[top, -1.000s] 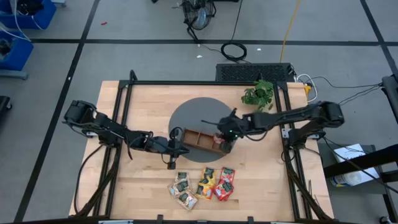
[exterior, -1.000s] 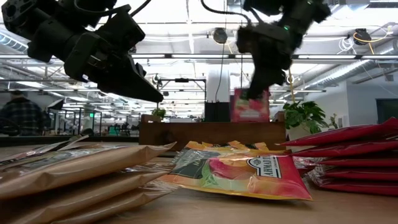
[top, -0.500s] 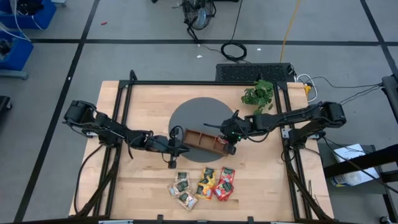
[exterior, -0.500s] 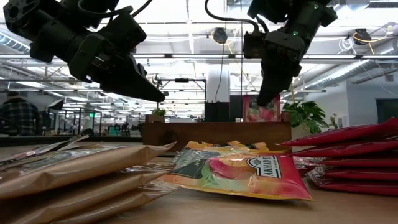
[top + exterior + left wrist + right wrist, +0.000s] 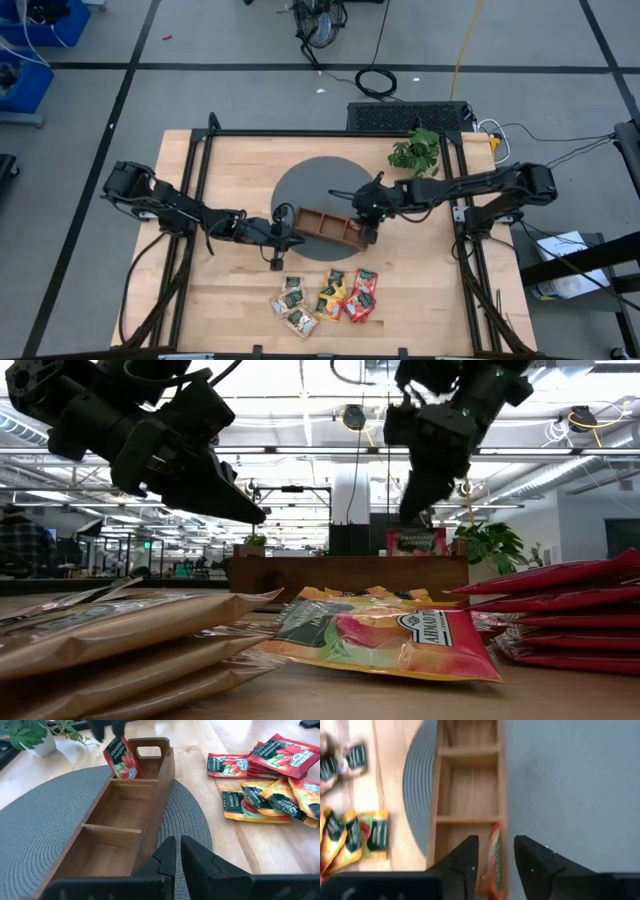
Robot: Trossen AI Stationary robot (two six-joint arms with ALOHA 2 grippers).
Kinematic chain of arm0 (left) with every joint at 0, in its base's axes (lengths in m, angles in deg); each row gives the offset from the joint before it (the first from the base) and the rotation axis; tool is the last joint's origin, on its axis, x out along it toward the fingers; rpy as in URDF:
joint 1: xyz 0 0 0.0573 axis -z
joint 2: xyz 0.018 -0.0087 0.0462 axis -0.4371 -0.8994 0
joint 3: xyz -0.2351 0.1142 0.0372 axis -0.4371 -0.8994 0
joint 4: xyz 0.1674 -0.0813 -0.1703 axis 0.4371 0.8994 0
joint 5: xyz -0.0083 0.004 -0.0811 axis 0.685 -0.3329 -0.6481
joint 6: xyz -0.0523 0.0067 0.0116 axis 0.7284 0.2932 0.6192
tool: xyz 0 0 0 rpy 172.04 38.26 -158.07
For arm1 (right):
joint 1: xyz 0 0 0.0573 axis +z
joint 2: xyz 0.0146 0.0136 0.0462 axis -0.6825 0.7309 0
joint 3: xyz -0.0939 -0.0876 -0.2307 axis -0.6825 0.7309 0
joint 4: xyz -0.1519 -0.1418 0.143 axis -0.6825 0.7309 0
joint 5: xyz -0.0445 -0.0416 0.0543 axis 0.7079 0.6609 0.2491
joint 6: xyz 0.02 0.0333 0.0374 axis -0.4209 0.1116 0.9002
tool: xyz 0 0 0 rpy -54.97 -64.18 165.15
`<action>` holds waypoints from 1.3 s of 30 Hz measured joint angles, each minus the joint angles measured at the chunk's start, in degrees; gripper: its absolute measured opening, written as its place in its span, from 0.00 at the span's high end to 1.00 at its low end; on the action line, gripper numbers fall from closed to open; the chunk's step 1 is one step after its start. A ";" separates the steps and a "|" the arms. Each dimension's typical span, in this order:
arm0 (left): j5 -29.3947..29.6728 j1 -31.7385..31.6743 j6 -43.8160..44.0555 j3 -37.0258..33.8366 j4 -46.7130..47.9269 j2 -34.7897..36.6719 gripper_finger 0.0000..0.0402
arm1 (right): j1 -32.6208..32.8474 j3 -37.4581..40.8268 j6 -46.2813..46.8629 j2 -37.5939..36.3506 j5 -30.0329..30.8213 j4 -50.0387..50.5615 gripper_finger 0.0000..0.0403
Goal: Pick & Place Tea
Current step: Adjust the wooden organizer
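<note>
A red tea sachet (image 5: 121, 760) stands on edge, tilted, in the right-end compartment of the brown wooden tray (image 5: 328, 226). My right gripper (image 5: 496, 844) hovers open just above it, a finger on either side of the sachet (image 5: 494, 854) without touching. In the low view only the sachet's top (image 5: 415, 542) shows over the tray wall. My left gripper (image 5: 179, 847) is shut and hangs over the tray's left end; in the low view the left gripper's tip (image 5: 258, 515) stands clear above it. The other tea sachets (image 5: 325, 295) lie piled near the front edge.
The tray lies on a round grey mat (image 5: 310, 180). A potted green plant (image 5: 418, 150) stands at the back right. The pile holds brownish-green sachets (image 5: 293, 305), orange ones (image 5: 332, 290) and red ones (image 5: 362, 295). The tray's two other compartments (image 5: 115, 827) hold nothing.
My right gripper has brought the red sachet down into the tray's right-end compartment and let go of it. The sachet, held above the tray wall a second ago, now stands inside with only its top showing.
</note>
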 joint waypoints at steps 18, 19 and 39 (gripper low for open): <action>1.18 0.11 2.65 -0.02 -0.01 0.00 0.91 | 24.78 8.97 -5.37 2.52 17.74 -25.37 0.98; 1.22 0.11 2.67 -0.02 -0.10 0.00 0.91 | 25.39 10.11 -4.74 3.48 17.97 -28.36 0.98; 1.33 0.11 2.62 -0.04 -0.73 0.00 0.91 | 21.12 15.02 5.18 10.79 21.40 -31.30 1.00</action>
